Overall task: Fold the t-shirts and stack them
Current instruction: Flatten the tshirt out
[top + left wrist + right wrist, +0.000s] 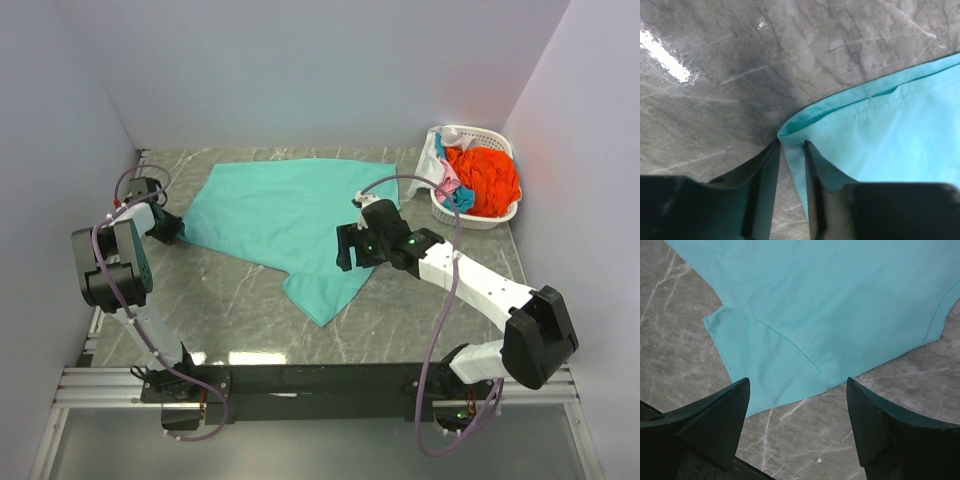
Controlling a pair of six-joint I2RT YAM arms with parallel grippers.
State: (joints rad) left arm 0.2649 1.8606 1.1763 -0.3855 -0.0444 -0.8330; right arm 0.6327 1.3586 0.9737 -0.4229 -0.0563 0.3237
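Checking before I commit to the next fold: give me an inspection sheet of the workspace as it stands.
Surface: grey marble-pattern table, glare patch near the front edge.
Job's things: teal t-shirt spread mid-table; orange-red, pink, white and blue shirts heaped in the basket.
Clutter: white latticed basket, far right corner; nothing else seen.
Tools: left tool at the teal t-shirt's left hem corner, jaws narrow with the corner between them, grip not confirmed; right tool open over a sleeve.
Cables: purple-grey cable looped along each arm.
Surroundings: plain pale walls on three sides; metal rail at the near edge.
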